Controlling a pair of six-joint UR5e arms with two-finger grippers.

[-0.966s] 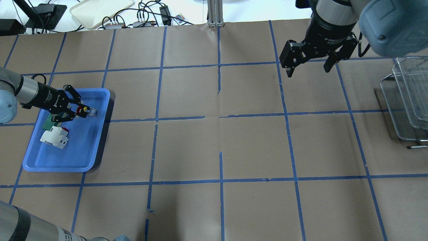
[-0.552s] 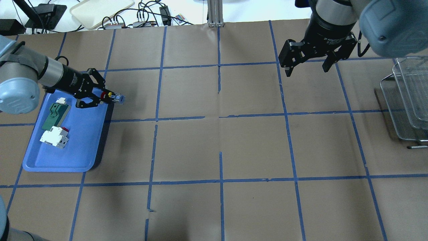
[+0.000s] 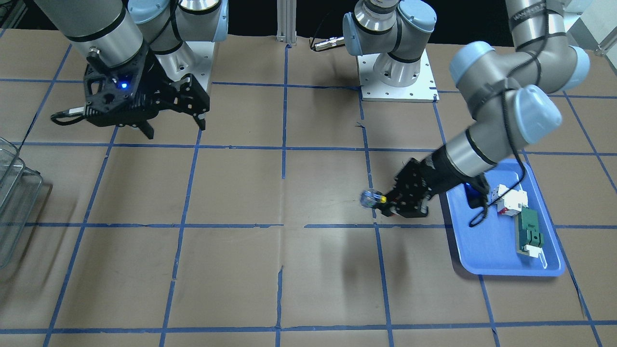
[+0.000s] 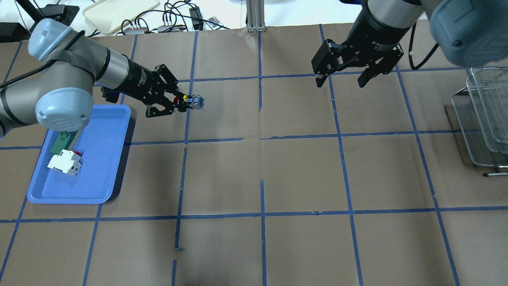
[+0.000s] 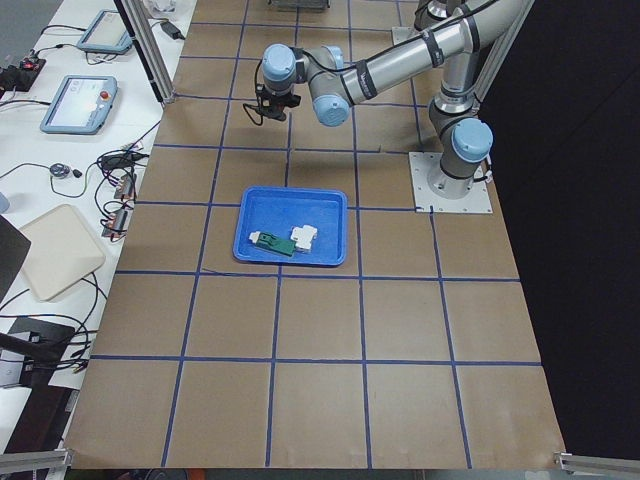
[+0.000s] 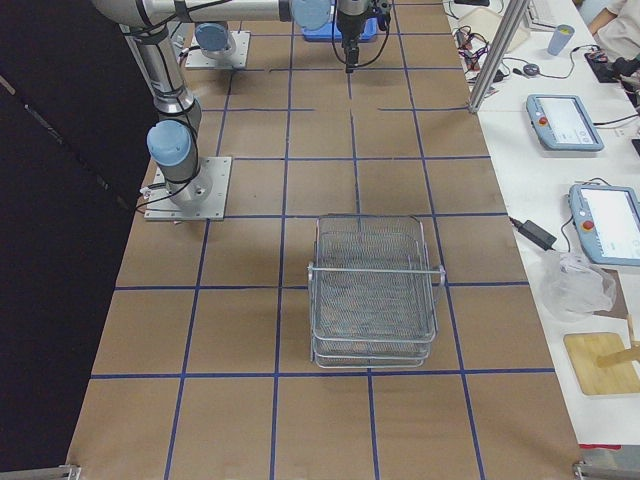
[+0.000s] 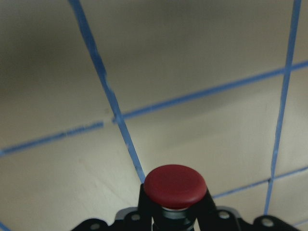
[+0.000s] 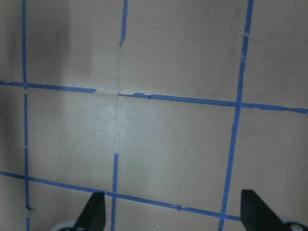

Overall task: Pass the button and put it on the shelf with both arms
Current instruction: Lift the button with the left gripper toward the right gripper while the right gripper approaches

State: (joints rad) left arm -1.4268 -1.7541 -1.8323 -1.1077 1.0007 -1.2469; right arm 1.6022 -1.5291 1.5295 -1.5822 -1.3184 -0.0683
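Observation:
The button (image 4: 190,101), with red head, yellow ring and clear bluish rear block, is held in my left gripper (image 4: 180,101) in the air above the paper, to the right of the blue tray. The rear block points toward the table's middle. The front-facing view shows the button (image 3: 370,198) and the left gripper (image 3: 388,202). In the left wrist view the red head (image 7: 175,184) sits between the jaws. My right gripper (image 4: 339,82) is open and empty, high at the far right; it also shows in the front-facing view (image 3: 174,130). The wire shelf (image 4: 482,119) stands at the right edge.
The blue tray (image 4: 99,174) at the left holds a white-and-red block (image 4: 64,163) and a green-and-white flat part (image 4: 63,142). The shelf shows whole in the exterior right view (image 6: 375,290). Brown paper with blue tape lines lies between the grippers.
My left gripper has lifted the button out of the blue tray and carried it right and away, toward the table's middle. My right gripper has shifted a little to the left, still open.

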